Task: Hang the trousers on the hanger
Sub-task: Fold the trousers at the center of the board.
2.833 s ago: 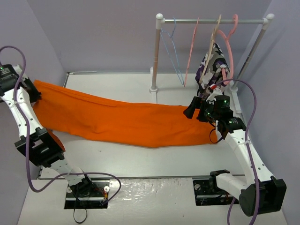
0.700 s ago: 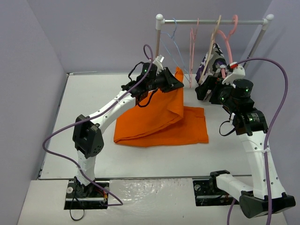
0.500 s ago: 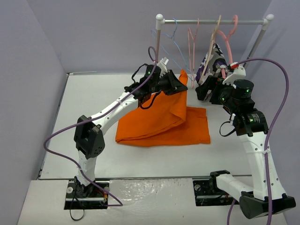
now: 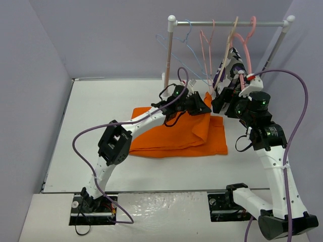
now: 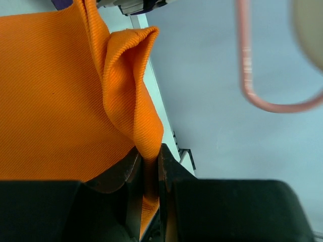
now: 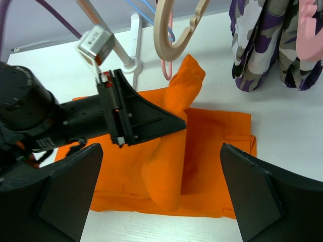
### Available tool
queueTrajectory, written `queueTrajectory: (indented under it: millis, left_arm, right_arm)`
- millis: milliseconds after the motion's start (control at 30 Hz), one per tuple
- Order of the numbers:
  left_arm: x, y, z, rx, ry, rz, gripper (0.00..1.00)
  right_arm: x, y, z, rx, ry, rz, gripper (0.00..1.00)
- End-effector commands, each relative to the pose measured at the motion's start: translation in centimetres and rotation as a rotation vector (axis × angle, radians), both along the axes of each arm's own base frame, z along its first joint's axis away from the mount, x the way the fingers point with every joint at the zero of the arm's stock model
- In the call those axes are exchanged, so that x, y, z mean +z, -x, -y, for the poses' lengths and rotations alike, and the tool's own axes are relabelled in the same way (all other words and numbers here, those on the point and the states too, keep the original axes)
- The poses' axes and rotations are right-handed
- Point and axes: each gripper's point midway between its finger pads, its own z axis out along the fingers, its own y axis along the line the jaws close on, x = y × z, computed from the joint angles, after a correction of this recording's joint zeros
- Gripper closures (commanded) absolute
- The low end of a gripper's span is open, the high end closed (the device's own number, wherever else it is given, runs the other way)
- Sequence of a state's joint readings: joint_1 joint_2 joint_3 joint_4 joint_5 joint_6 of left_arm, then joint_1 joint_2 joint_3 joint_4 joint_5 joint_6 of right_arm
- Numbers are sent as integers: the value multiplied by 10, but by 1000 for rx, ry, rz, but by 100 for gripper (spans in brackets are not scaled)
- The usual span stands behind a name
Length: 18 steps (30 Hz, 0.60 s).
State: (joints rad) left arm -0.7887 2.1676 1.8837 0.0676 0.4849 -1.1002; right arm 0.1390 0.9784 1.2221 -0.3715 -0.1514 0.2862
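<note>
Fold of bright-orange cloth trousers (image 4: 176,136) sinking toward right gripper (image 6: 160,151), fingers spread, empty; left gripper (image 5: 149,166) pinching fold tight; thin light-blue wire hanger (image 4: 188,26) hanging unthreaded, release likely coming.

No text, label, brand or number can be read in any view. The trousers (image 4: 166,138) are plain orange cloth, and the patterned garment (image 4: 229,63) on the rail shows only purple, white and black patches that form no letters. The small grey box (image 6: 96,43) seen from the right wrist camera is too blurred to tell whether it carries any marking.
</note>
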Motion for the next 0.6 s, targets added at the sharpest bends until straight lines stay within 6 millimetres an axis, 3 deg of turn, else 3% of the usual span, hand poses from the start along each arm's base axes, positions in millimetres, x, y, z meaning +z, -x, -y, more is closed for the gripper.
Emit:
queueTrajectory:
  millis: [0,167,400,500,567]
  left_arm:
    - [65,9,29,-40,197,184,98]
    - [45,17,45,-72,179,173,89]
    - [42,31,52,-114,163,156,95]
    - [42,33,53,-124,153,153,61]
    - [40,33,53,-129,149,153,55]
  right_arm:
    - [13,-1,5,-31,-3,64,0]
    - [6,1,7,-41,1,47,0]
    - [-3,4,11,-60,9,27,0]
    - [-5,4,11,-60,10,20,0]
    - [-8,4,11,-65,10,12,0]
